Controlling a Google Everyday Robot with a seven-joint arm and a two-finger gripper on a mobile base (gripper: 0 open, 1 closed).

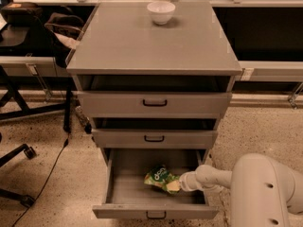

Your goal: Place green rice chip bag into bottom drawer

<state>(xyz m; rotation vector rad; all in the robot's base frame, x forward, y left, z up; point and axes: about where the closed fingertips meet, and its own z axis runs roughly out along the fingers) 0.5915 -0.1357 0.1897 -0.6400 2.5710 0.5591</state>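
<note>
Three grey drawers stand pulled out in steps on my screen. The bottom drawer (127, 193), nearest me, is out the farthest, its front edge with the black handle at the foot of the view. The green rice chip bag (160, 177) is inside it, right of centre and nearer the front edge than the back, tilted with its right end against the gripper (182, 183). The gripper reaches in over the drawer's right edge and touches that end of the bag. Whether it has hold of the bag or has let go, I cannot tell.

My worry is the retreat. If the bag is clinging when I draw the arm (213, 176) back, I judge it would drag out over the right edge.

The bag looks thin and crinkled. It is pale green with a darker round logo, and tan at the end by the gripper.

Just above, the middle drawer (154, 138) overhangs the back of the bottom one, so a steep lift could knock its front. Beyond it is the top drawer (154, 103). A white bowl (161, 12) sits near the far edge of the cabinet top (151, 51), well apart from all this.
</note>
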